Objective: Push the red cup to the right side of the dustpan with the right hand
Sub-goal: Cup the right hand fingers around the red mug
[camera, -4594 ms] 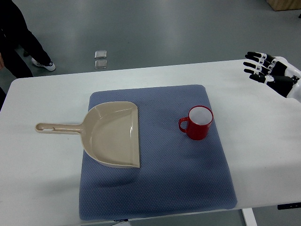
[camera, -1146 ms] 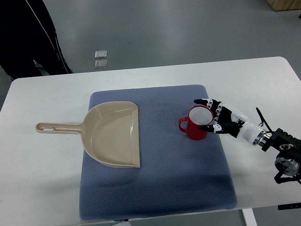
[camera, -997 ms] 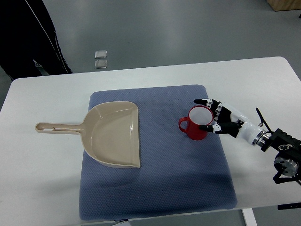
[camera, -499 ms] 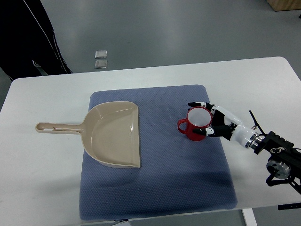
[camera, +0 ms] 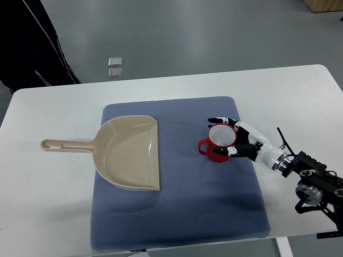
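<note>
Right hand (camera: 239, 141): black fingers with white segments and black tips, white palm shell. Wrist was a silver ring leading into a black forearm with a round metal joint and thin black cables. Person (camera: 32, 45) wore dark clothing with a thin white stripe.

Right arm: you have it entering from the lower right edge, forearm angled up and to the left.
Right wrist: dark joint block with cabling, low at the right; white segment ahead of it.
Right hand (camera: 236, 140): your palm faces left; fingers (camera: 218, 120) spread and lightly curved, black tips, cupped against the red cup (camera: 217, 146) without closing round it.
Left arm: out of view.
</note>
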